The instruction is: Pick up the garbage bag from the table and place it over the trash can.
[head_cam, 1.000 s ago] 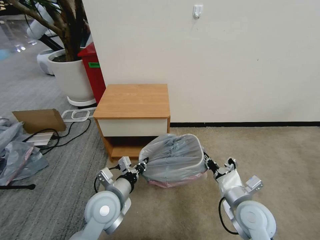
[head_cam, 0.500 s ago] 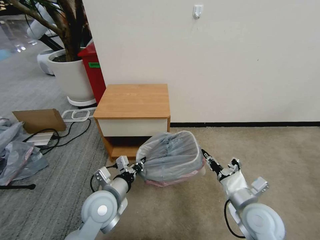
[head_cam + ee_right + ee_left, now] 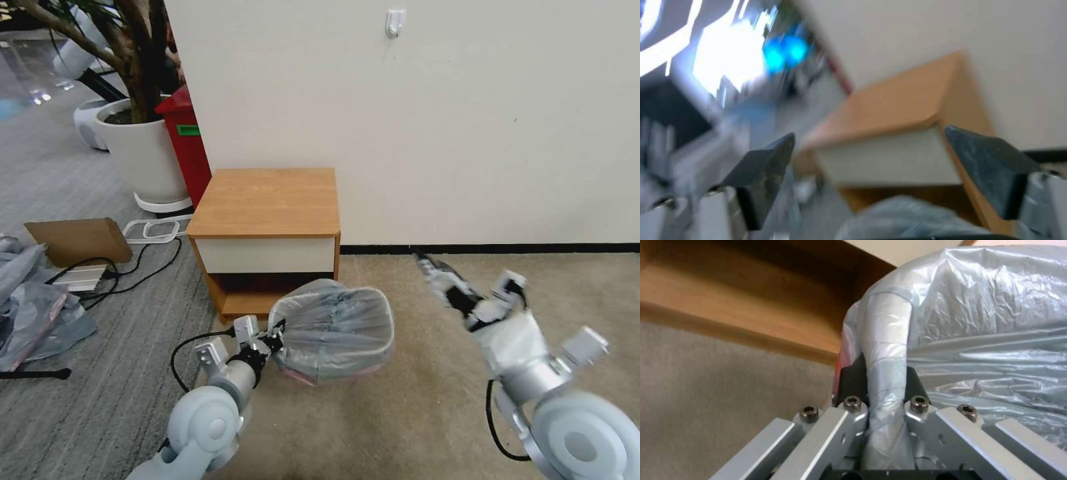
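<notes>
Left gripper jaws are clamping the garbage bag over the trash can rim; right gripper is hanging with jaws apart, so a tug risks tipping it.

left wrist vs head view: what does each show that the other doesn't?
Left wrist alone: the left gripper pinching the bag-wrapped rim of the trash can, fingers either side. Head alone: the right gripper raised, apart from the can, plus the table top and plant pot. Both: the garbage bag stretched over the can, beside the table's low shelf.
</notes>
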### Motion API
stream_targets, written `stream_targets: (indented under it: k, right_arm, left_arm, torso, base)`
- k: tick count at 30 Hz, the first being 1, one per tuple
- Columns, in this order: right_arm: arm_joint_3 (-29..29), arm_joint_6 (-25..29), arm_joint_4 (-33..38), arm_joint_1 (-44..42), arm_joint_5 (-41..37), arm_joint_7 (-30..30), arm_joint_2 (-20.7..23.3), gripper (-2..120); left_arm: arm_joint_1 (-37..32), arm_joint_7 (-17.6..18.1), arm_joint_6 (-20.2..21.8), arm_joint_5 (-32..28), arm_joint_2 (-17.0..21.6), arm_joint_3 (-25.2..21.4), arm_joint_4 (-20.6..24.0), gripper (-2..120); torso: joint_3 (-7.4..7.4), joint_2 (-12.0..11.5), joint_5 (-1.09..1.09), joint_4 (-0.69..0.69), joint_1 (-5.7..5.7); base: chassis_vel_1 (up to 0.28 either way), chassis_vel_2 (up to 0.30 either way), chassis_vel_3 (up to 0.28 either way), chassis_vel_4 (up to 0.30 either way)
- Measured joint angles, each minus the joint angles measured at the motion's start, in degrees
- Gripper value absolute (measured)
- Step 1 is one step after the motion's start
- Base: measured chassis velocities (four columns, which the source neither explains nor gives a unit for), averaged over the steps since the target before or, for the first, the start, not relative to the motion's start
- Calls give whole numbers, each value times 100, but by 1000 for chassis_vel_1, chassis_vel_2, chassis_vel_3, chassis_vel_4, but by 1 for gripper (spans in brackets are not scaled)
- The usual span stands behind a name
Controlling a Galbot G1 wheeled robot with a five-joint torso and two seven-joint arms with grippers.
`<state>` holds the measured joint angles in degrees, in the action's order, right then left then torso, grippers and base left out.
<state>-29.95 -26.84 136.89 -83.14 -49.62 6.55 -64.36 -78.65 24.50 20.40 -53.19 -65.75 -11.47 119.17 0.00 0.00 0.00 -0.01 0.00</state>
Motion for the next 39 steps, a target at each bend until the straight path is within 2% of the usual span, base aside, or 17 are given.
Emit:
stream_targets:
  k: [1,2,3,4,5,7,8,10,12,13,15,16,20,21,23,32,39]
  right_arm:
    - [215,-37,-54,157,534,238,199,82]
    - [215,-37,-54,157,534,238,199,82]
    - [886,-26,-191,599,1628,496,561,75]
    - [1135,-26,-232,766,1879,531,662,74]
    - [1135,-26,-232,766,1879,531,662,74]
    - [2225,-195,-397,1552,2731,632,948,60]
    - [2225,-195,-397,1552,2731,632,948,60]
    - [2981,-599,-549,2095,3325,721,1018,50]
    - [3279,-978,-637,2368,3610,794,1017,43]
    - [3279,-978,-637,2368,3610,794,1017,43]
    - [3542,-1345,-801,2695,3927,978,1006,31]
    - [3542,-1345,-801,2695,3927,978,1006,31]
    - [3778,-1407,-1221,3006,4415,1062,955,13]
    - [3778,-1407,-1221,3006,4415,1062,955,13]
    - [3848,-1407,-1392,3045,4878,1226,927,2]
    - [4221,-1387,-1856,3182,6089,1593,771,0]
    - [4257,-1379,-2090,3213,6740,1788,722,0]
  left_arm:
    - [0,-10,0,121,4,60,1,4]
    - [0,-10,0,121,4,60,1,4]
    - [-1,-39,1,329,21,153,27,4]
    - [-1,-56,-1,413,30,180,38,4]
    - [-1,-56,-1,413,30,180,38,4]
    - [-2,-161,-63,828,69,279,63,4]
    - [-2,-161,-63,828,69,279,63,4]
    - [-2,-257,-109,1116,104,309,82,4]
    - [-6,-300,-131,1243,125,311,105,4]
    - [-6,-300,-131,1243,125,311,105,4]
    - [-40,-385,-169,1428,159,307,146,4]
    - [-40,-385,-169,1428,159,307,146,4]
    - [-109,-541,-293,1837,192,298,157,4]
    - [-109,-541,-293,1837,192,298,157,4]
    - [-121,-602,-338,1970,199,303,157,4]
    - [-65,-682,-449,2275,159,497,94,4]
    - [-98,-777,-537,2491,155,562,102,4]
  torso:
    - [0,0,0,2,0]
    - [0,0,0,2,0]
    - [0,0,0,0,0]
    - [0,0,1,1,0]
    - [0,0,1,1,0]
    - [1,0,-1,3,0]
    - [1,0,-1,3,0]
    - [1,0,0,2,0]
    - [1,0,0,1,0]
    - [1,0,0,1,0]
    - [0,0,-1,1,0]
    - [0,0,-1,1,0]
    - [1,0,0,2,0]
    - [1,0,0,2,0]
    - [0,0,0,1,0]
    - [0,0,0,1,0]
    - [0,0,0,0,0]
  base:
    - [0,0,0,0]
    - [0,0,0,0]
    - [0,0,0,0]
    - [0,0,0,0]
    - [0,0,0,0]
    - [0,0,0,0]
    - [0,0,0,0]
    - [0,0,0,0]
    - [0,0,0,0]
    - [0,0,0,0]
    - [0,0,0,0]
    - [0,0,0,0]
    - [0,0,0,0]
    - [0,0,0,0]
    - [0,0,0,0]
    - [0,0,0,0]
    - [0,0,0,0]
